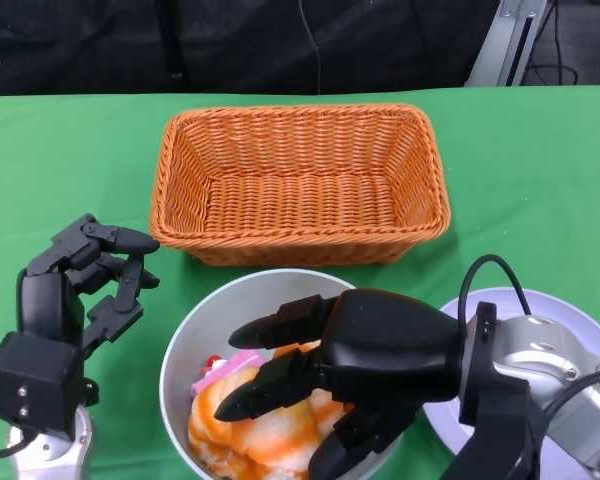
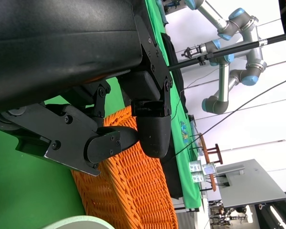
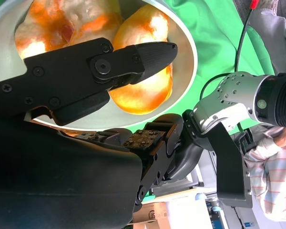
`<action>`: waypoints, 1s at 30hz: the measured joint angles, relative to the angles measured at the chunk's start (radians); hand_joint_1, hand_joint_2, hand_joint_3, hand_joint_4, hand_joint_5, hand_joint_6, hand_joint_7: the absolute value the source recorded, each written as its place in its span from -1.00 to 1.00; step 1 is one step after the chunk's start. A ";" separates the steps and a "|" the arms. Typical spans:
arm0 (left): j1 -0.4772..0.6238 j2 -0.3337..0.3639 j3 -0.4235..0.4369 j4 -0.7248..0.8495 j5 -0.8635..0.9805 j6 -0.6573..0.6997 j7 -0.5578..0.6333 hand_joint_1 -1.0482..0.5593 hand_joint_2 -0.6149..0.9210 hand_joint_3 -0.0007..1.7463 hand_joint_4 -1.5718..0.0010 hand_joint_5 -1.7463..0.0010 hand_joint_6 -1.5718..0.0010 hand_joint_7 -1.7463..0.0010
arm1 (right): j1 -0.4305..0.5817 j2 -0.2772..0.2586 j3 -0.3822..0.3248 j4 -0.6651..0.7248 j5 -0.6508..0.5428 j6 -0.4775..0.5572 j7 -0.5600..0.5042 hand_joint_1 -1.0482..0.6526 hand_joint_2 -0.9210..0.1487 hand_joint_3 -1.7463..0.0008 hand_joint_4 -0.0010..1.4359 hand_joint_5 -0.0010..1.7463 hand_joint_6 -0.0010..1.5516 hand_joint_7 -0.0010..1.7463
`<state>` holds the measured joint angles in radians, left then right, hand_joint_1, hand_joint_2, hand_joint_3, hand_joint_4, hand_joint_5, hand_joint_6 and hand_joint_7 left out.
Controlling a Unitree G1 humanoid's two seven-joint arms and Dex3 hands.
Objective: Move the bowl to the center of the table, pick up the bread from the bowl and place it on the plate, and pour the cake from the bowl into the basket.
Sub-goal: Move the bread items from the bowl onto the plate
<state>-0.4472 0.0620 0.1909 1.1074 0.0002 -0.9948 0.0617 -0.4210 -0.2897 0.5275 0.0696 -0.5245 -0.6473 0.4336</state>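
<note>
A white bowl (image 1: 180, 365) sits at the lower center of the frame, holding orange-glazed bread (image 1: 255, 430) and a pink-topped cake (image 1: 220, 368). Just above it an orange wicker basket (image 1: 300, 185) stands upright, open side up. A pale plate (image 1: 560, 305) lies at the lower right, beside the bowl.

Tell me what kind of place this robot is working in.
Most likely a robotics lab or test room, not a kitchen. The green cloth on the table is backed by a black curtain, and the left wrist view shows an industrial robot arm with cables against a white wall.
</note>
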 measured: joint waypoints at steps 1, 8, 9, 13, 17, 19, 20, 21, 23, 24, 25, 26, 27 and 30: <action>0.000 0.000 0.000 0.000 0.000 0.000 0.000 0.16 0.76 -0.15 -0.02 -0.61 -0.05 -0.32 | 0.000 -0.003 0.001 0.001 0.000 -0.001 0.001 -0.78 -1.00 0.83 -0.26 -1.00 -0.22 -0.99; 0.000 0.000 -0.001 0.000 0.000 0.000 0.001 0.14 0.76 -0.17 -0.02 -0.59 -0.05 -0.30 | -0.001 -0.018 0.004 0.002 0.004 0.001 0.036 -0.80 -1.00 0.79 -0.25 -0.99 -0.21 -0.99; 0.000 0.000 -0.001 -0.001 0.001 0.000 0.002 0.15 0.77 -0.16 -0.02 -0.59 -0.06 -0.29 | -0.002 -0.019 0.004 0.002 0.007 0.002 0.044 -0.80 -1.00 0.78 -0.25 -0.99 -0.21 -0.99; 0.001 0.000 -0.006 -0.008 0.018 0.008 0.025 0.15 0.78 -0.16 -0.01 -0.57 -0.06 -0.28 | -0.002 -0.021 0.004 -0.002 0.018 0.017 0.072 -0.79 -1.00 0.81 -0.25 -0.99 -0.20 -0.99; 0.004 0.000 -0.013 -0.022 0.035 0.016 0.043 0.17 0.79 -0.17 -0.02 -0.56 -0.06 -0.27 | -0.002 -0.022 0.004 -0.007 0.023 0.021 0.082 -0.78 -1.00 0.83 -0.25 -0.99 -0.19 -0.99; 0.007 0.000 -0.014 -0.026 0.036 0.017 0.044 0.18 0.80 -0.18 -0.02 -0.56 -0.07 -0.25 | -0.001 -0.022 0.004 -0.011 0.023 0.022 0.085 -0.78 -1.00 0.84 -0.25 -0.99 -0.19 -0.99; 0.008 0.000 -0.015 -0.027 0.037 0.018 0.045 0.17 0.81 -0.19 -0.02 -0.55 -0.07 -0.25 | -0.001 -0.022 0.005 -0.011 0.023 0.023 0.086 -0.78 -1.00 0.84 -0.25 -0.99 -0.19 -0.99; 0.010 0.000 -0.016 -0.027 0.038 0.018 0.046 0.17 0.81 -0.20 -0.02 -0.55 -0.08 -0.24 | -0.001 -0.022 0.006 -0.011 0.023 0.024 0.086 -0.78 -1.00 0.84 -0.25 -1.00 -0.19 -0.99; 0.013 0.000 -0.018 -0.027 0.038 0.018 0.047 0.17 0.82 -0.21 -0.02 -0.55 -0.08 -0.23 | 0.000 -0.022 0.008 -0.011 0.021 0.025 0.086 -0.78 -1.00 0.85 -0.26 -1.00 -0.20 -0.99; 0.014 0.000 -0.019 -0.028 0.038 0.018 0.049 0.17 0.82 -0.21 -0.02 -0.55 -0.09 -0.23 | 0.000 -0.023 0.009 -0.012 0.019 0.027 0.087 -0.77 -1.00 0.85 -0.28 -1.00 -0.20 -1.00; 0.015 -0.001 -0.019 -0.028 0.038 0.018 0.052 0.16 0.82 -0.21 -0.02 -0.55 -0.09 -0.23 | 0.000 -0.023 0.010 -0.012 0.017 0.030 0.087 -0.77 -1.00 0.85 -0.28 -1.00 -0.20 -1.00; 0.016 -0.002 -0.020 -0.028 0.038 0.018 0.055 0.16 0.82 -0.21 -0.02 -0.55 -0.09 -0.23 | 0.000 -0.023 0.010 -0.012 0.015 0.032 0.087 -0.77 -1.00 0.86 -0.29 -1.00 -0.20 -1.00; 0.016 -0.003 -0.020 -0.029 0.038 0.018 0.058 0.16 0.82 -0.21 -0.03 -0.55 -0.09 -0.23 | 0.000 -0.024 0.010 -0.012 0.014 0.033 0.088 -0.77 -1.00 0.86 -0.29 -1.00 -0.20 -1.00; 0.016 -0.008 -0.021 -0.035 0.037 0.023 0.064 0.17 0.82 -0.21 -0.03 -0.55 -0.10 -0.23 | 0.000 -0.024 0.012 -0.012 0.012 0.034 0.088 -0.76 -1.00 0.86 -0.29 -1.00 -0.21 -1.00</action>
<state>-0.4311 0.0542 0.1699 1.0724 0.0377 -0.9717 0.1257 -0.4209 -0.3142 0.5400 0.0574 -0.5121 -0.6135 0.5218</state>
